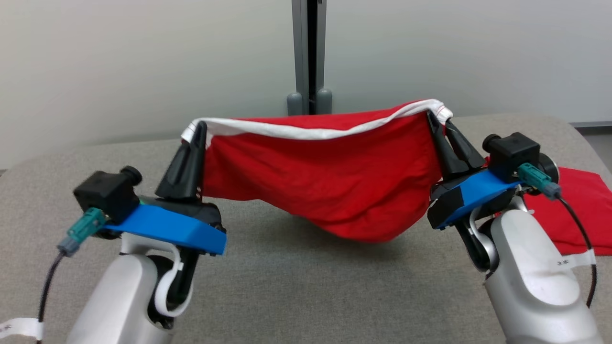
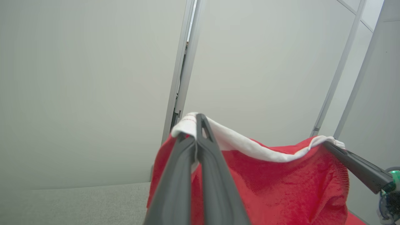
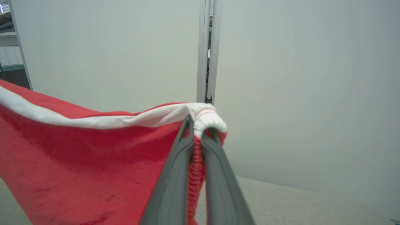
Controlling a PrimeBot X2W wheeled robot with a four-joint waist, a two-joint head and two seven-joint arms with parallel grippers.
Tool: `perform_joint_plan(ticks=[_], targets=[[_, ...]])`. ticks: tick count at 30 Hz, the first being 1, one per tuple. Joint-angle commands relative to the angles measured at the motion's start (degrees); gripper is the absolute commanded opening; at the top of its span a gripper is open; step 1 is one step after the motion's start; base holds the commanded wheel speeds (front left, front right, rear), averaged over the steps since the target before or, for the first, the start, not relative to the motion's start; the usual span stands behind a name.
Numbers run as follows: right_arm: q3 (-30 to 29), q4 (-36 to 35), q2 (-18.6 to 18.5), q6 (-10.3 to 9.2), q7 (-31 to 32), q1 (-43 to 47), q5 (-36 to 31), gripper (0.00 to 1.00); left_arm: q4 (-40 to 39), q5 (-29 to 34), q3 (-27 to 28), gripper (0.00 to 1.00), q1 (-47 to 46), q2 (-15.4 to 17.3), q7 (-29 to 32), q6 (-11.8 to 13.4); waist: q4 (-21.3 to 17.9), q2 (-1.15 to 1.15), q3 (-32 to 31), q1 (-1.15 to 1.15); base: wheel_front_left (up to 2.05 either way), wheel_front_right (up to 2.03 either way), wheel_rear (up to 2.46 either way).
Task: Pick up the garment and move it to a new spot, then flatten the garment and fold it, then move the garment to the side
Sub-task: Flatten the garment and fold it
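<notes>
- Head view, garment [image 1: 325, 191]: red, with a white waistband [image 1: 311, 131]. It is strung between the two grippers above the middle of the tabletop [image 1: 287, 286]. Its lowest fold hangs close over the grey surface; contact cannot be told.
- Head view, left gripper [image 1: 200, 129]: fingers pressed together, pinching the left end of the waistband.
- Head view, right gripper [image 1: 440, 119]: tips closed on the right end of the waistband, held at about the same height.
- Head view, second red cloth [image 1: 583, 200]: lies flat at the right edge of the tabletop, behind the right arm, apart from the hanging garment.
- Head view, grey post [image 1: 310, 57]: stands beyond the far edge.
- Containers: nothing here serves as one; the tabletop alone carries things.
- Left wrist view: own fingers clamp the white band, red cloth draping to the right, where the other gripper's finger meets the band's far end.
- Right wrist view: own fingers nip the bunched end of the band, and the cloth falls away to the left.
- Step in hand, judged: pick-up done, carry to a new spot under way.
- Next move, judged: both arms travel together with the band kept taut, then lower so the cloth lands spread for flattening.
</notes>
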Motion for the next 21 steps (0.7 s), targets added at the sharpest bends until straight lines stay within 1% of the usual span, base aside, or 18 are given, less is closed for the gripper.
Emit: perform_joint_plan(ticks=[1, 4, 8, 10, 12, 14, 16, 19, 21], targets=[[0.37, -4.05, -0.97, 0.01, 1.15, 1.86, 0.87, 0.00, -2.41, 0.17, 0.66, 0.00, -1.40, 1.02, 0.53, 0.40, -0.72, 0.00, -1.31, 0.01, 0.00, 0.00, 0.00], [0.26, -16.11, -2.89, 0.01, 4.37, 4.52, 2.15, 0.00, -8.76, 0.72, 2.05, 0.00, -2.96, 3.34, 2.40, 1.22, -0.87, 0.00, -1.99, 0.01, 0.00, 0.00, 0.00], [-0.78, -30.92, -4.31, 0.01, 10.03, 8.05, 2.80, 0.00, -16.90, 1.53, 3.89, 0.00, -5.44, 6.49, 5.98, 2.56, -1.07, 0.00, -2.14, 0.01, 0.00, 0.00, 0.00], [-1.46, -36.95, -4.75, 0.01, 12.93, 9.44, 2.91, 0.00, -20.15, 0.99, 4.61, 0.00, -6.68, 7.36, 8.19, 3.07, -1.09, 0.00, -1.80, 0.01, 0.00, 0.00, 0.00], [-2.40, -41.21, -4.90, 0.01, 15.14, 10.36, 2.76, 0.00, -21.94, 0.20, 5.30, 0.00, -8.17, 8.25, 10.32, 3.37, -1.01, 0.00, -1.11, 0.01, 0.00, 0.00, 0.00], [-2.86, -43.54, -5.00, 0.01, 16.93, 10.99, 2.36, 0.00, -21.98, -0.77, 5.55, 0.00, -9.60, 8.63, 12.40, 3.45, -0.71, 0.00, 0.33, 0.01, 0.00, 0.00, 0.00], [-3.07, -43.87, -4.12, 0.01, 17.94, 10.95, 3.34, 0.00, -20.13, -2.11, 5.58, 0.00, -11.45, 8.89, 13.80, 2.60, -0.28, 0.00, 2.52, 0.01, 0.00, 0.00, 0.00], [-3.08, -41.48, -4.43, 0.00, 17.10, 8.18, 2.45, 0.00, -15.03, -1.76, 5.59, 0.00, -15.35, 9.33, 13.96, 1.67, 0.53, 0.00, 6.62, 0.01, 0.00, 0.00, 0.00], [-2.85, -38.10, -3.28, 0.01, 15.62, 5.24, 2.64, 0.00, -11.03, -1.24, 5.30, 0.00, -18.40, 9.03, 13.18, 0.88, 0.92, 0.00, 9.60, 0.01, 0.00, 0.00, 0.00]])
